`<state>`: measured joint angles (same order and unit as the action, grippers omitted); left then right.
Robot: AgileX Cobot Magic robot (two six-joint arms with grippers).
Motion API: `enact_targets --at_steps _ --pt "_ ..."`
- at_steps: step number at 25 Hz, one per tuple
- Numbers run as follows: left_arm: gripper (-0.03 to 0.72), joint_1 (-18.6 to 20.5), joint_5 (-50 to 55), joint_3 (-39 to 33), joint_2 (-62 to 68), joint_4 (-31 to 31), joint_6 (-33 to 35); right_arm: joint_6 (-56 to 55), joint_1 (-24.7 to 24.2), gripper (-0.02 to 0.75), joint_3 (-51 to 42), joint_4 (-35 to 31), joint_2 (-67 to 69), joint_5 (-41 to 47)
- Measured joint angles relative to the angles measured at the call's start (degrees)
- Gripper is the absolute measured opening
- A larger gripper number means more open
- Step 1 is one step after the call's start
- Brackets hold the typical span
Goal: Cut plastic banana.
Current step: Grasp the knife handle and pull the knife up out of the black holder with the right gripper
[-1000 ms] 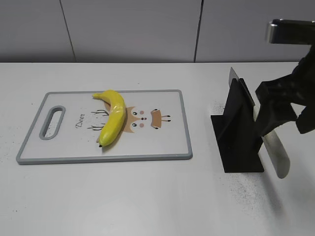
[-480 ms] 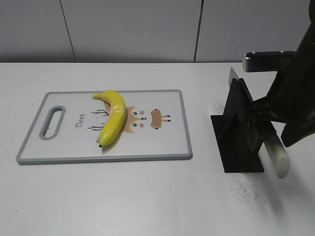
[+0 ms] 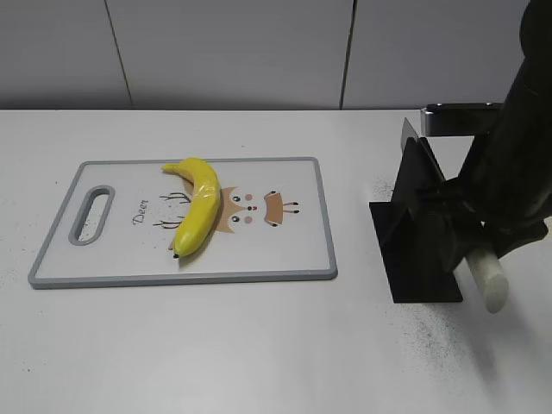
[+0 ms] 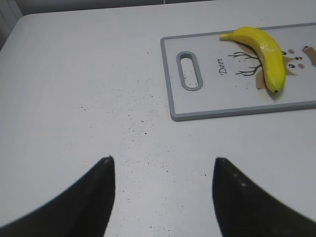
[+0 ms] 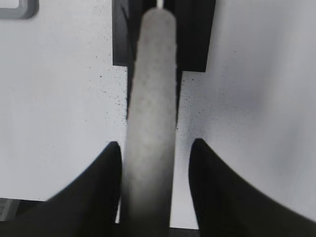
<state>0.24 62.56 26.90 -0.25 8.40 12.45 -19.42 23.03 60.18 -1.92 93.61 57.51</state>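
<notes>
The plastic banana (image 3: 198,216) lies whole on the grey-rimmed cutting board (image 3: 285,250), its dark tip toward the front; it also shows in the left wrist view (image 4: 266,52). The knife stands in a black holder (image 3: 414,259), its white handle (image 3: 490,285) sticking out to the front right. My right gripper (image 3: 473,237) straddles that handle (image 5: 150,98): the left finger is against it, and a gap shows at the right finger (image 5: 156,144). My left gripper (image 4: 163,160) is open and empty over bare table, left of the board (image 4: 222,106).
The board has a handle slot (image 3: 90,216) at its left end. The knife's blade tip (image 3: 409,134) rises above the holder. The white table is speckled with dark specks around the holder. A grey wall runs behind the table.
My right arm has come down and in toward the holder, and its fingers now sit on either side of the knife's handle. The banana and board have not moved.
</notes>
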Motion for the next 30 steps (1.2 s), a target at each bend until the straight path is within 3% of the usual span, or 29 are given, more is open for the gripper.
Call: enact_targets --at_steps 3,30 --pt "0.585 0.0 0.0 0.0 0.0 0.0 0.0 -2.0 0.0 0.162 0.0 -0.4 0.0 -0.2" --pt "0.569 0.0 0.0 0.0 0.0 -0.1 0.0 -4.0 0.2 0.157 0.1 -1.3 -9.4 0.8"
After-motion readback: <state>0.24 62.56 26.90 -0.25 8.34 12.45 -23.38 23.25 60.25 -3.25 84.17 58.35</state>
